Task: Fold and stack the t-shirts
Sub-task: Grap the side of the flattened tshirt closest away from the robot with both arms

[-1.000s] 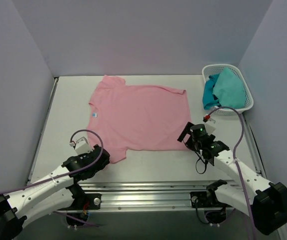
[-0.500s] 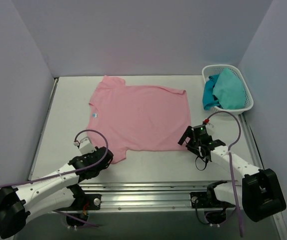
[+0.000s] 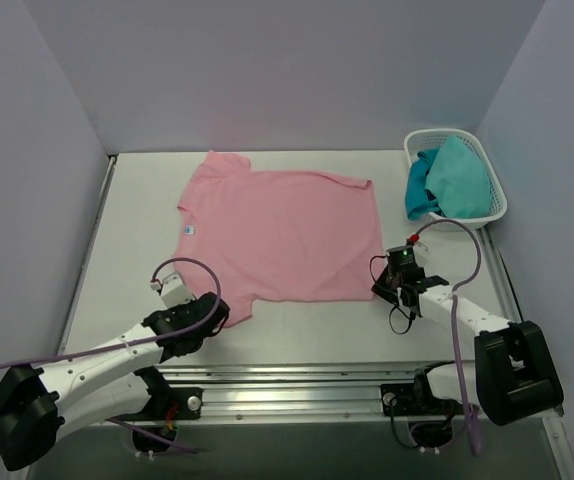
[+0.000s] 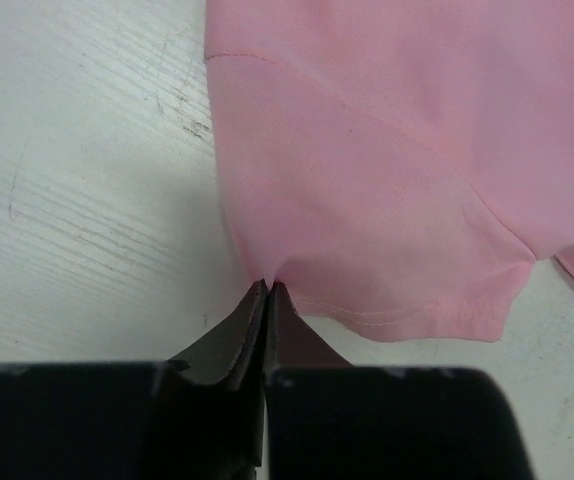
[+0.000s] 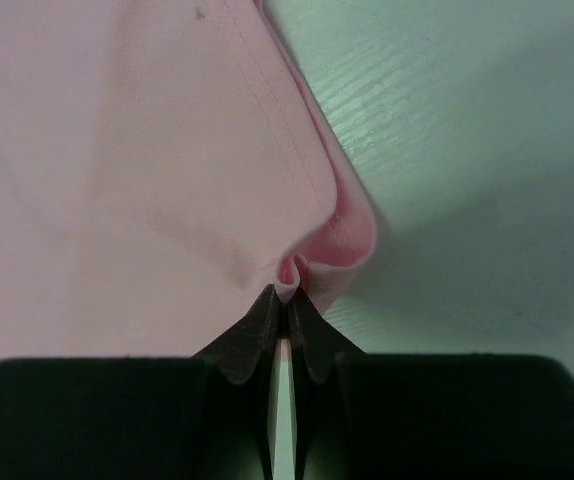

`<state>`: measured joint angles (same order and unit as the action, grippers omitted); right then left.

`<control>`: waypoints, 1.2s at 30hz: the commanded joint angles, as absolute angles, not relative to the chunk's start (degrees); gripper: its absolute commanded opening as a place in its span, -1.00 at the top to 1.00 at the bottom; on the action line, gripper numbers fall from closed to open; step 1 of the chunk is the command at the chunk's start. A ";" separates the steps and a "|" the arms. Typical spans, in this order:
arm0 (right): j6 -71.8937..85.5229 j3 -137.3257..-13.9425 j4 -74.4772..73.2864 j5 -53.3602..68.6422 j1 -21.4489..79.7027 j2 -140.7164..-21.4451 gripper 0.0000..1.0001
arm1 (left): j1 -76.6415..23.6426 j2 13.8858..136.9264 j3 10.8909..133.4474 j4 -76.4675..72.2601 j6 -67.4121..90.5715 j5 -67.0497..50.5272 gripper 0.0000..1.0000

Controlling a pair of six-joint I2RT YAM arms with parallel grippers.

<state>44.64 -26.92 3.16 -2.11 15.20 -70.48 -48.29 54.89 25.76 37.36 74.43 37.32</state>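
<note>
Both my claws have closed in on the pink t-shirt [image 3: 277,235] and clamped shut since a second ago. My left claw [image 4: 267,287] pinches the sleeve's edge, lower left of the top view. My right claw [image 5: 287,290] grips a puckered hem corner, lower right. The shirt lies spread flat at centre frame on the table [image 3: 137,230].

You have one white table [image 3: 137,220] with a wood-grain top, scuffed in places. Plain pale lilac panels close you in: back wall [image 3: 287,70], left wall [image 3: 27,200], right wall [image 3: 557,150]. One aluminium rail [image 3: 287,385] runs along your near edge. The light is soft and even, the shadows faint.
</note>
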 commanded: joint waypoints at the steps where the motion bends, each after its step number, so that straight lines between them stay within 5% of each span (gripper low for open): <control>1: 43.33 -26.81 5.01 -0.97 14.42 -71.45 1.00 | -48.34 55.46 27.60 36.04 74.44 39.46 0.95; 11: 42.36 -28.91 2.74 -0.70 14.33 -69.70 1.00 | -48.86 53.36 32.32 41.29 72.51 41.30 0.95; 17: 41.75 -33.65 -4.57 -10.09 14.24 -54.95 1.00 | -49.84 43.43 35.42 47.91 71.02 46.93 0.95; 36: 40.69 -33.75 -1.23 -3.34 13.89 -65.92 1.00 | -49.04 53.34 40.43 42.28 66.36 44.21 0.95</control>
<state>41.63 -32.16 -1.04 -3.60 14.20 -66.54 -49.39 52.16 38.54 43.90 68.12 43.57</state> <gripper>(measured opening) 0.005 0.032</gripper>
